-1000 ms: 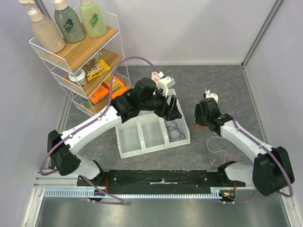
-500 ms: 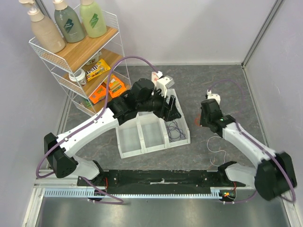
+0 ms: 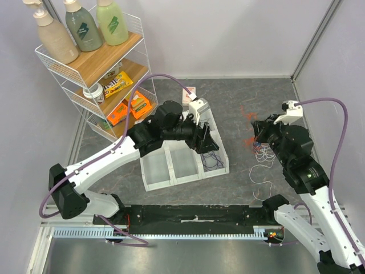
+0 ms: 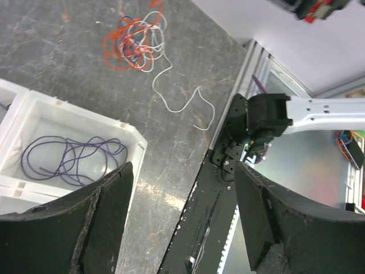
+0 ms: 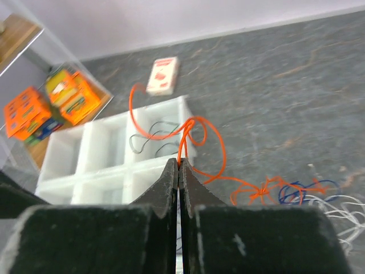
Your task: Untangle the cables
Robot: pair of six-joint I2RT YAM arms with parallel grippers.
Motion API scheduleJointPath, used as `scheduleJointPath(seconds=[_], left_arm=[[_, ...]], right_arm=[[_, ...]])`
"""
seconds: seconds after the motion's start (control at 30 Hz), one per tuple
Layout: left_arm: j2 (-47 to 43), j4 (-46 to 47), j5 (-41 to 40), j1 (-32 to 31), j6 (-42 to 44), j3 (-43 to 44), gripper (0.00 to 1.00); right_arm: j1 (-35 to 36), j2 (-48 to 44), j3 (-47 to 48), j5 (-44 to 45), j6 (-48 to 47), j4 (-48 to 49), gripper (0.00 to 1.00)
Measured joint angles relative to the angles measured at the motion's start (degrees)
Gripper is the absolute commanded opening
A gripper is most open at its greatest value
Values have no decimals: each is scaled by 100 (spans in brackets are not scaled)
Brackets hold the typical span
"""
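The right arm has risen and swung out to the right from a second ago, when it was down at the bunch of cables (image 3: 262,152) on the surface. Its end effector (image 5: 178,164) is pressed together on a loop of the orange cable (image 5: 197,128), which now hangs in the air. That strand still runs down into the bunch, where it meets blue and white strands in what looks like a knot. So the pull seems to have drawn out slack rather than freed the cable, and the separating is probably not done.

The left arm has shifted a little toward the near side of the tray (image 3: 171,184). Its end effector (image 4: 182,188) is spread wide and holds nothing, hovering above the compartment where the purple cable (image 4: 68,157) lies loose. A white cable (image 4: 182,103) trails from the bunch across the surface.

From above, the right fingers are hard to pick out against the arm, and the orange strand shows only as faint traces. The left arm hides the far part of the tray, so only the right wrist view shows a black cable (image 5: 151,142) lying in a tray compartment. I cannot tell how tightly the strands are knotted.
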Motion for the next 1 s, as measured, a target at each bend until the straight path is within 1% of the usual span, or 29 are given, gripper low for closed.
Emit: scheduleJointPath(seconds=[0.07,0.13,0.17,0.27,0.3,0.37,0.5,0.57,0.63,0.73,0.83,0.87,0.9,1.0], left_arm=[[-68,144,122,-11,-2,-103,72],[-103,343,210,-17,-7,-157,71],[-133,476,245,-17,-13,-210,72],[-393,979,271,-24,-55,-592,79],[-616,1263,256,-50,-83,-881,79],[-758,1429,219,-83,-90,-1032,79],[-1154,1849,-83,-177,-85,-1335,76],[-1296,2055,-188,-184,-83,-1408,72],[-1412,2253,-264,-184,-76,-1488,72],[-1488,2424,-387,-192,-20,-1563,81],[-1475,2505,-433,-221,26,-1615,82],[-1449,2514,-426,-227,31,-1615,81],[-1419,2522,-417,-234,37,-1615,78],[-1200,2485,-365,-251,52,-1578,50]], right_arm=[[2,20,-46,-304,42,52,0],[2,2,-107,-625,109,116,0],[2,-39,-118,-754,149,129,0],[0,-214,-125,-1320,190,389,0],[0,-275,-114,-1617,186,529,0],[2,-284,-90,-1880,144,619,0],[0,-101,-7,-2796,-76,767,0],[0,-57,-7,-3209,-168,769,0],[2,-42,-13,-3593,-254,774,0],[2,-37,-13,-4081,-380,807,0],[2,-24,-13,-4459,-507,833,0],[2,-11,-13,-4562,-538,835,0],[2,7,-13,-4647,-564,835,0],[2,48,-24,-4837,-616,837,0]])
